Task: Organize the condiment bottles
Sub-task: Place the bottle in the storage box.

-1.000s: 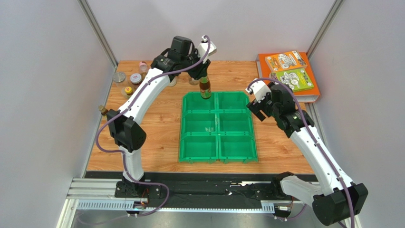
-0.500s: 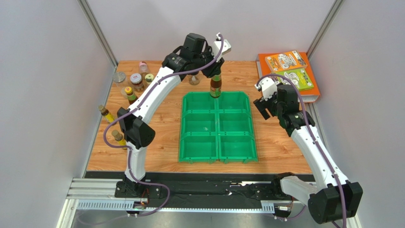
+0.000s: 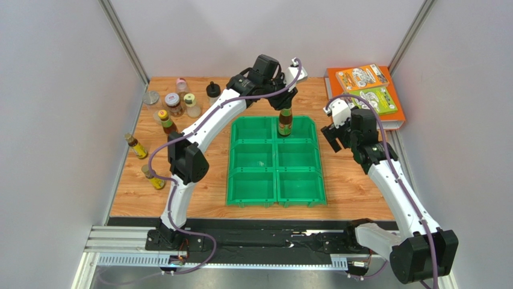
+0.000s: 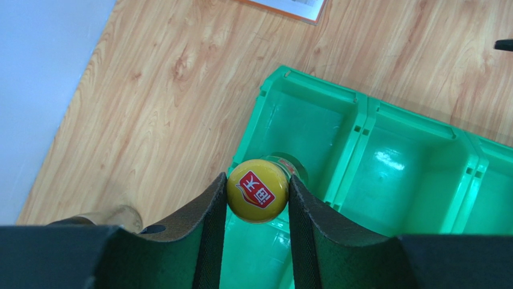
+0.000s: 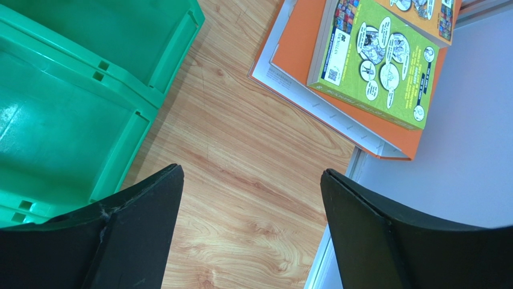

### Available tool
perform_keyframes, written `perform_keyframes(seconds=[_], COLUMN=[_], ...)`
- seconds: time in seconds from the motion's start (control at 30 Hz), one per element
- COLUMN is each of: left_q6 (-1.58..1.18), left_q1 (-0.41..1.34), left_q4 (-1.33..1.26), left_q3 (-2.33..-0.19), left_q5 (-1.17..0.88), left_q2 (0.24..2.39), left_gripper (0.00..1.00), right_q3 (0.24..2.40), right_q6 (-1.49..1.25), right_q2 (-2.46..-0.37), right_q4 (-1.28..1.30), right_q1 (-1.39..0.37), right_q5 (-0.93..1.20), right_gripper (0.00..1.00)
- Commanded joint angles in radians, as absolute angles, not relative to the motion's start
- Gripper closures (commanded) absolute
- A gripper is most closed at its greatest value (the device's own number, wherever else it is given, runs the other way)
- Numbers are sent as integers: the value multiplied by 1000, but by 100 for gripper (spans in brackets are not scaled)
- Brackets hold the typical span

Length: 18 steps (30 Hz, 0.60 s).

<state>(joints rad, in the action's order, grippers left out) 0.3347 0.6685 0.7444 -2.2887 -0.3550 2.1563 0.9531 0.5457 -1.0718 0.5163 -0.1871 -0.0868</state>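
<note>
My left gripper is shut on the yellow cap of a dark brown condiment bottle. It holds the bottle upright in the far right compartment of the green bin; I cannot tell whether it touches the floor. Several other bottles and jars stand at the back left: a black-capped one, a pale-green-capped one, a pink-capped one and a silver-lidded jar. Two amber bottles are at the left edge. My right gripper is open and empty right of the bin.
The orange and green books lie at the back right, close to my right gripper, and also show in the right wrist view. Grey walls close in the table on the left, back and right. The bin's other compartments hold nothing.
My left gripper has carried the bottle to the right, from over the bin's far left compartment to its far right one. My right arm drew back slightly to the right.
</note>
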Motion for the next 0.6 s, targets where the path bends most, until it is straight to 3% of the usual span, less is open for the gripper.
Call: perform_keyframes(seconds=[0.0, 0.3, 0.4, 0.57], left_q6=[330, 348, 354, 368], left_q1=[675, 673, 675, 673], left_q4=[627, 569, 569, 571], left_q3=[-2338, -2243, -2232, -2200], left_q5=[-362, -315, -311, -308], left_q2=[2140, 2141, 2145, 2134], left_gripper=[100, 100, 82, 72], right_q3=[943, 930, 928, 931], right_q6=[525, 525, 523, 522], right_q2=[-1058, -1051, -1043, -1039], right_q4=[469, 469, 472, 474], right_q1=[-184, -184, -184, -184], right_q5=[-69, -45, -40, -34], right_gripper=[13, 13, 13, 13])
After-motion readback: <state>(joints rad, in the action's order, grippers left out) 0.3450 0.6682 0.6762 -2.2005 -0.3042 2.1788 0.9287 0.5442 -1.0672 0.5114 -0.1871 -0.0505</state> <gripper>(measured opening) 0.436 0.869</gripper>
